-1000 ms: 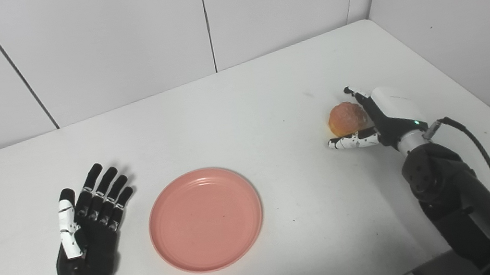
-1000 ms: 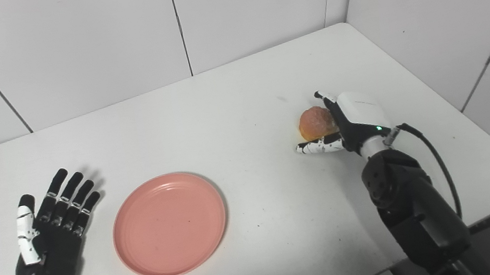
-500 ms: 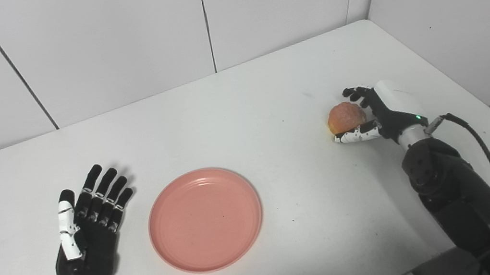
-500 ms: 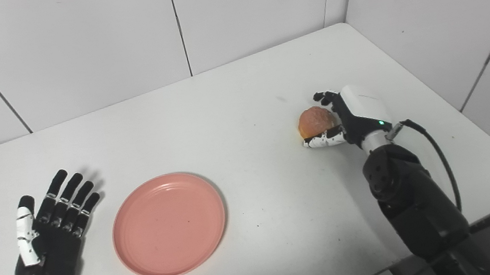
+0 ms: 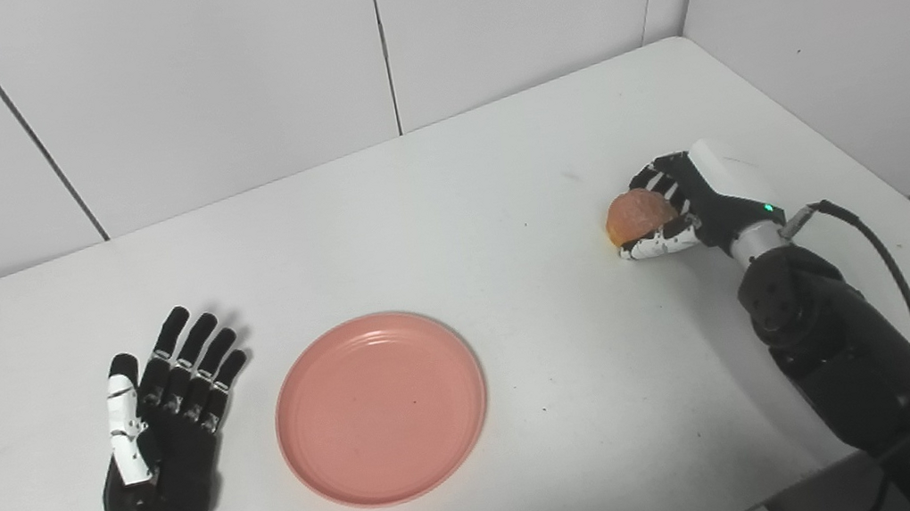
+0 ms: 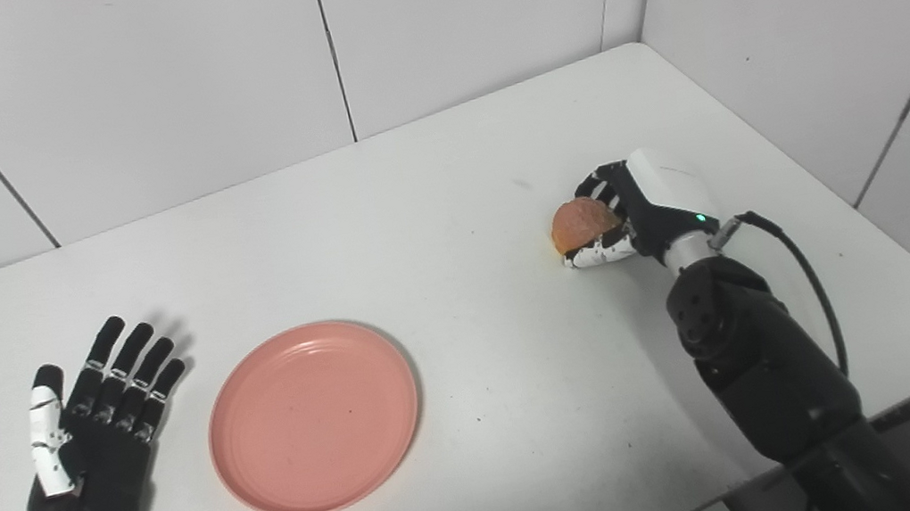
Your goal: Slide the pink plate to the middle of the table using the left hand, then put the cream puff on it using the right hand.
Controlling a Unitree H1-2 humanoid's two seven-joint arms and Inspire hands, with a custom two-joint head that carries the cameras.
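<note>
From my station, the far side of the round, golden-brown cream puff (image 5: 638, 214) is hidden behind the black fingers (image 5: 660, 175) of my right hand (image 5: 686, 203), and its underside is covered by the white thumb, so I cannot tell whether it touches the white bench (image 5: 500, 195) or is just clear of it. Those fingers are curled round the puff and clamped on it, over the right part of the bench, well apart from the plate. The puff is close to a ball; I make out no long axis, and its domed, bare side faces left towards the plate. My right forearm is cut off at the bottom edge. The flat, round pink plastic plate (image 5: 381, 409) lies face up near the middle of the bench's front half, nothing on it. My left hand (image 5: 160, 426) lies flat just left of the plate, not touching it, fingers spread apart and pointing away from me, holding nothing; its forearm is also cut off.
</note>
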